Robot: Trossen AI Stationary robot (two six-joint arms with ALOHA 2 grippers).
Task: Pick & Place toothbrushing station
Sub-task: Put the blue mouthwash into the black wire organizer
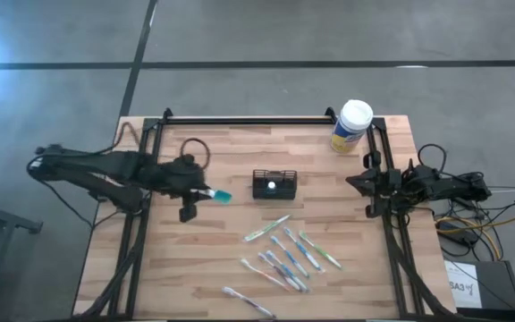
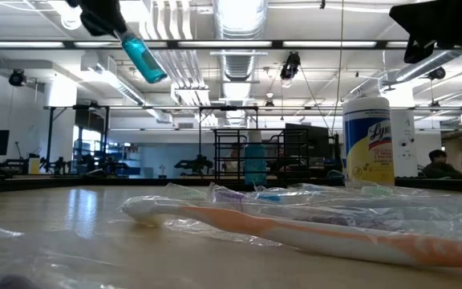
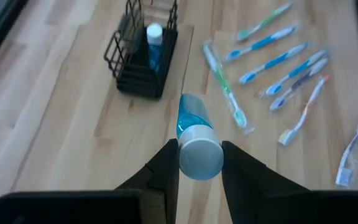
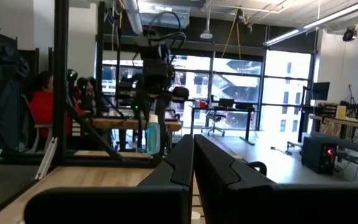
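Observation:
The black mesh caddy [image 1: 274, 184] stands on the table's middle on its base, with a white-capped blue tube upright in one compartment [image 3: 153, 38]. My left gripper [image 1: 202, 191] is left of the caddy and above the table, shut on a blue toothpaste tube [image 1: 219, 194] with a white cap. The low view shows the tube [image 2: 143, 56] high over the table. My right gripper [image 1: 358, 182] waits at the table's right side, fingers shut and empty [image 4: 193, 163]. My left gripper pinches the tube at its white cap end [image 3: 201, 155] between its two fingers [image 3: 166, 168]. The fingers slant down toward the table's right side. The blue body [image 3: 190, 115] sticks out beyond them toward the caddy, tilted down, lifted clear of the table.
Several wrapped toothbrushes [image 1: 284, 250] lie scattered on the near half of the table; one [image 2: 295, 229] lies right before the low camera. A white-lidded, yellow-labelled canister [image 1: 353, 125] stands at the far right corner. A cable loop [image 1: 193, 149] lies far left.

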